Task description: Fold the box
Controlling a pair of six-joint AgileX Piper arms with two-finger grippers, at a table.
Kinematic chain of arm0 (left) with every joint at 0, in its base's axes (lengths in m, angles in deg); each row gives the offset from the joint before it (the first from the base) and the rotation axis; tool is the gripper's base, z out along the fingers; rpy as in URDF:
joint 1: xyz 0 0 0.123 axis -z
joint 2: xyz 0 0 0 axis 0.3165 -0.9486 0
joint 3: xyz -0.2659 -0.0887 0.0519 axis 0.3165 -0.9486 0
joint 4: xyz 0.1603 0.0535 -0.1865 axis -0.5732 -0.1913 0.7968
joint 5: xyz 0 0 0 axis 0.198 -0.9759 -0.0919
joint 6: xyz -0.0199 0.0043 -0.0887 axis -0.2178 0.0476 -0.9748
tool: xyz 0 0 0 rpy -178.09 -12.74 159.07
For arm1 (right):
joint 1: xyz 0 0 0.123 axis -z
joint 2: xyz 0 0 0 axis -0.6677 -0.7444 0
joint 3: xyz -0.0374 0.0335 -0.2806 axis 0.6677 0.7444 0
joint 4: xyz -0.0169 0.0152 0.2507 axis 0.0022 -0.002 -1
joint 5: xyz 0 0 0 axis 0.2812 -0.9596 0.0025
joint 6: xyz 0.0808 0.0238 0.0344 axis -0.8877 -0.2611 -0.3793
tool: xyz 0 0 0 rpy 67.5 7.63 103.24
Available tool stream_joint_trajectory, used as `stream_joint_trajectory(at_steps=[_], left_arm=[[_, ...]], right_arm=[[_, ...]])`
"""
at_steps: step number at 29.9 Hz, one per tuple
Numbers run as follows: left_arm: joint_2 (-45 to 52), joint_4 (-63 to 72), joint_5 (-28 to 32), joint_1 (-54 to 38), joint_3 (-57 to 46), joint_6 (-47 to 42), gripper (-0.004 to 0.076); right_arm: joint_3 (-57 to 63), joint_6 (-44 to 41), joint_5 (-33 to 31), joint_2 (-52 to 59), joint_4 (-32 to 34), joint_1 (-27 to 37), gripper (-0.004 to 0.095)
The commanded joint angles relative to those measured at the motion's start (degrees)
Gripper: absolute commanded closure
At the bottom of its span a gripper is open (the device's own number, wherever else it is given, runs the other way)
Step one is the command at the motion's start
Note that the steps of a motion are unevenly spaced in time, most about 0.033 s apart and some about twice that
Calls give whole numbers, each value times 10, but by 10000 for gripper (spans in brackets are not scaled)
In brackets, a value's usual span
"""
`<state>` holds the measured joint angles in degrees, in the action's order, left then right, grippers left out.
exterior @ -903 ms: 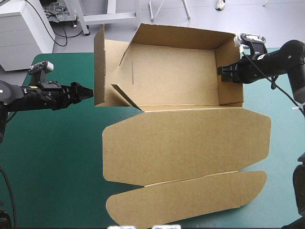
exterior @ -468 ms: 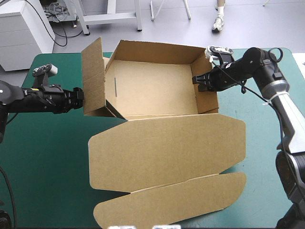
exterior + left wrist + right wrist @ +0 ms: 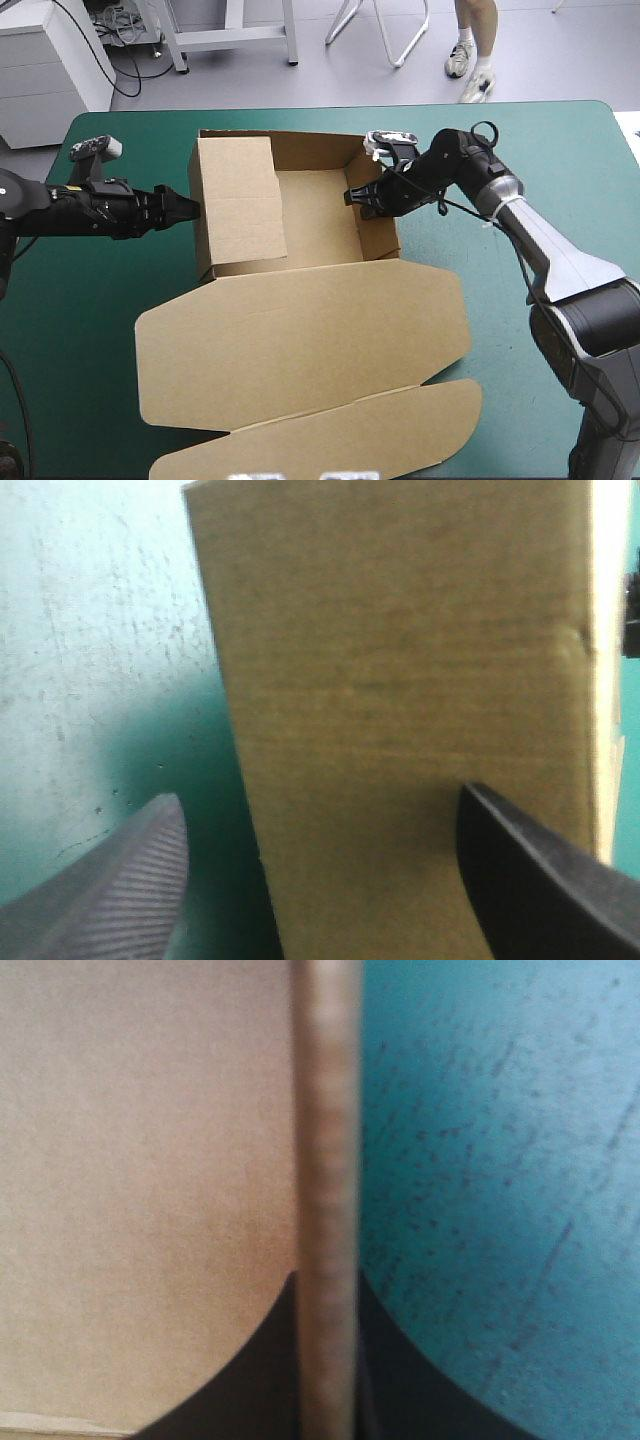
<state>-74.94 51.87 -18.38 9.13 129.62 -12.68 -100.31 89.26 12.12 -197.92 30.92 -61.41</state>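
Box [image 3: 300,310] sits mid-counter [image 3: 560,140] on the teal-green cover, tray walls up, lid lying flat toward the near edge. Over there the right tool [image 3: 358,197] is clamped on the tray's right wall, while the left tool [image 3: 190,208] stands apart, tips just outside the left wall. Light, stiff board, I'd say: creases bend, panels resist, so grip wall edges. No print or label readable.

No text, label, brand, number or sign can be read in any view. The brown box [image 3: 300,330], across the middle of the high view, shows only plain board. The teal-green table cover [image 3: 90,320] at lower left has no readable marking.
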Motion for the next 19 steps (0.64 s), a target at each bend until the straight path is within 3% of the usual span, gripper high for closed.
stream_joint_trajectory(at_steps=[1, 19], left_arm=[[18, 38, 3, 1, 19, 1, 189], [18, 37, -40, 1, 19, 8, 189]], right_arm=[[-16, -10, 42, 25, -35, -25, 926], [-16, -26, 49, 0, -34, -55, 926]])
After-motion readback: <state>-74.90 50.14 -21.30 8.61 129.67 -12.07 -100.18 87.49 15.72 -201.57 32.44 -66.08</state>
